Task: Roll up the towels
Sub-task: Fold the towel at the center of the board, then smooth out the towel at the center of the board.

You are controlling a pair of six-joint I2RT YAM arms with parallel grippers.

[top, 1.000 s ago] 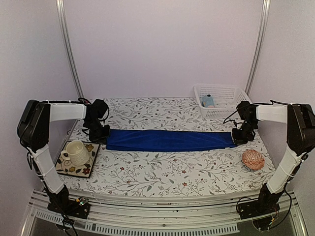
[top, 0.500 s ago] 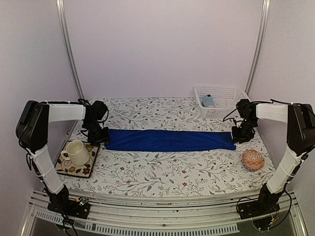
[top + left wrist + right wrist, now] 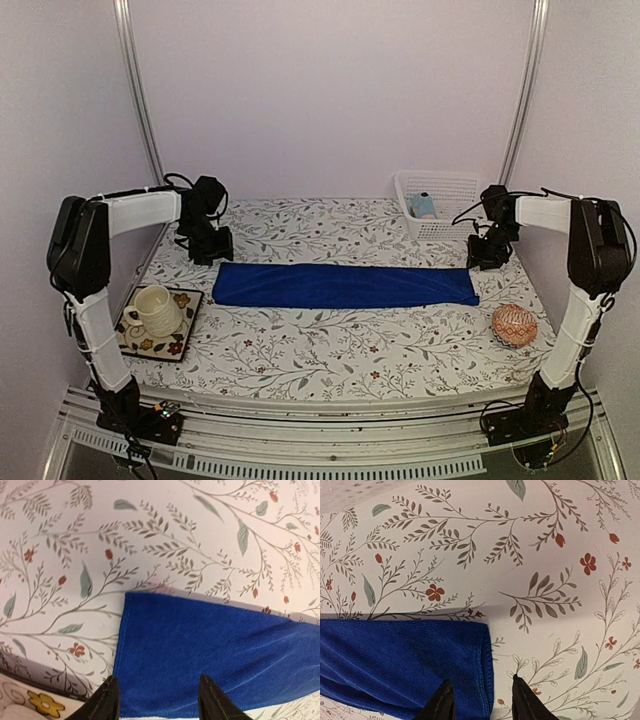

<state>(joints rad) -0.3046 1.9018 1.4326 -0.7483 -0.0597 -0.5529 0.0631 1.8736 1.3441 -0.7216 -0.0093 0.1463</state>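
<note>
Blue towel (image 3: 345,285) is seen laid flat as a long strip on the table (image 3: 330,345), just in front of the basket (image 3: 455,228) and running away from it to the left. No turn of a roll has yet been made. The light towel (image 3: 423,206) is left bunched inside the basket.

The right gripper (image 3: 486,257) is held over the strip's end nearest the basket, the left gripper (image 3: 212,247) over the end farthest from it. Both are shown parted in the wrist views, with nothing held between the fingers.

The step in hand is judged to be the start of rolling the blue towel. One short end would need to be pinched, lifted slightly and turned over onto the strip. The first fold must be kept square so that an even cylinder is formed.
</note>
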